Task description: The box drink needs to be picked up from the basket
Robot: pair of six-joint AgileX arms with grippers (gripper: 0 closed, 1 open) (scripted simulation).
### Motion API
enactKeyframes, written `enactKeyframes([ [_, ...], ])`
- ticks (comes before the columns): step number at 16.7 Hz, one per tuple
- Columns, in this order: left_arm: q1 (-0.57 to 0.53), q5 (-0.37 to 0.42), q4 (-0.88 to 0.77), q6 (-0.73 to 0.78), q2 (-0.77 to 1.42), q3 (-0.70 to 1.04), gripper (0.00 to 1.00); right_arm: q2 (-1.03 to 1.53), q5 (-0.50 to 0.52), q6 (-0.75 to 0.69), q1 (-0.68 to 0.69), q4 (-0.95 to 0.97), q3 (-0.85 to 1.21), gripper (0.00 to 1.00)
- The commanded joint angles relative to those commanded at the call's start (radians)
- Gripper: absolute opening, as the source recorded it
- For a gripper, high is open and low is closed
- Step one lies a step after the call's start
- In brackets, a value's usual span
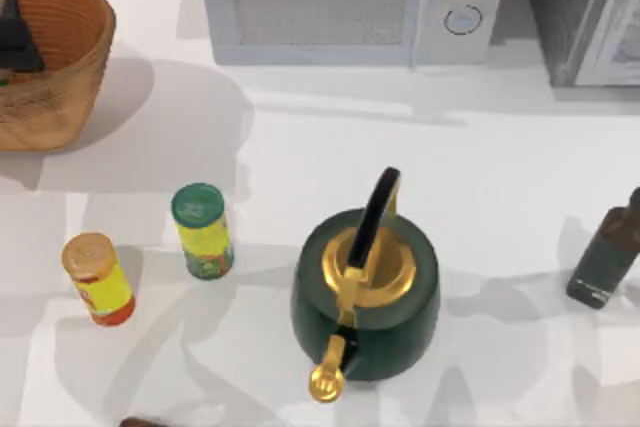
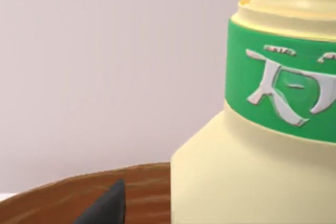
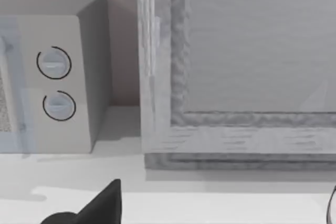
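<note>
Left gripper sits over the basket at the table's far left; jaw state cannot be told. In the left wrist view the box drink stands upright just beside a fingertip, long axis vertical: pale yellow, green band. Left arm nearer; right arm parked facing the microwave.

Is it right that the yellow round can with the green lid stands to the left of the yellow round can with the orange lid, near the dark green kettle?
No. In the top view the yellow round can with the green lid stands right of the yellow round can with the orange lid, nearer the dark green kettle.
</note>
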Motion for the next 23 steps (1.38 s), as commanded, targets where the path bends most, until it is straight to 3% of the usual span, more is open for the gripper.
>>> enactKeyframes([
  [9, -0.011, -0.010, -0.041, -0.001, 0.059, 0.100, 1.00, 0.000, 0.000, 0.000, 0.000, 0.000, 0.000, 1.00],
  [22, -0.011, -0.010, -0.041, -0.001, 0.059, 0.100, 0.02, 0.000, 0.000, 0.000, 0.000, 0.000, 0.000, 1.00],
  [23, -0.011, -0.010, -0.041, -0.001, 0.059, 0.100, 0.00, 0.000, 0.000, 0.000, 0.000, 0.000, 0.000, 1.00],
])
